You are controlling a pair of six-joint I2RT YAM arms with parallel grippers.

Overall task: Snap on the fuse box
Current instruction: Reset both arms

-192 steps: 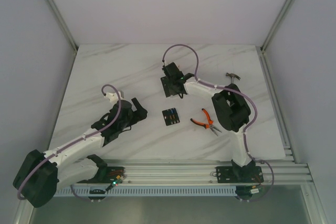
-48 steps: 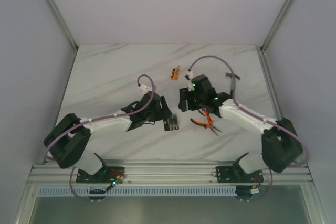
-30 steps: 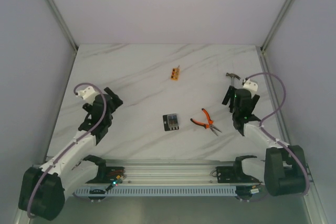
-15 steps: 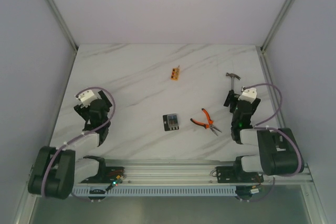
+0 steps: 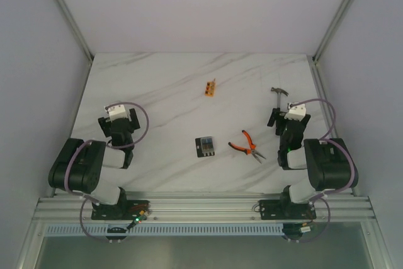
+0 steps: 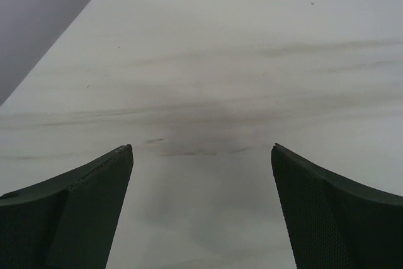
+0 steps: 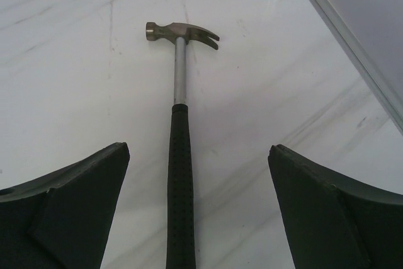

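- Fuse box (image 5: 204, 146) lies flat on the table (image 5: 157, 92), between the two arms and well apart from both; neither looks clearly nearer.
- It lies right of the left gripper (image 6: 201, 149), and left of the right gripper (image 7: 198, 146), past the pliers (image 5: 247, 145).
- Both grippers gape wide, holding nothing; the right one faces a hammer (image 7: 180, 130).
- We see a squarish box with no clear long axis and can read no writing.

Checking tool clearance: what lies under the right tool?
A hammer lies on the table, its black grip running beneath the open right tool, which holds nothing; the grip's butt end is hidden.
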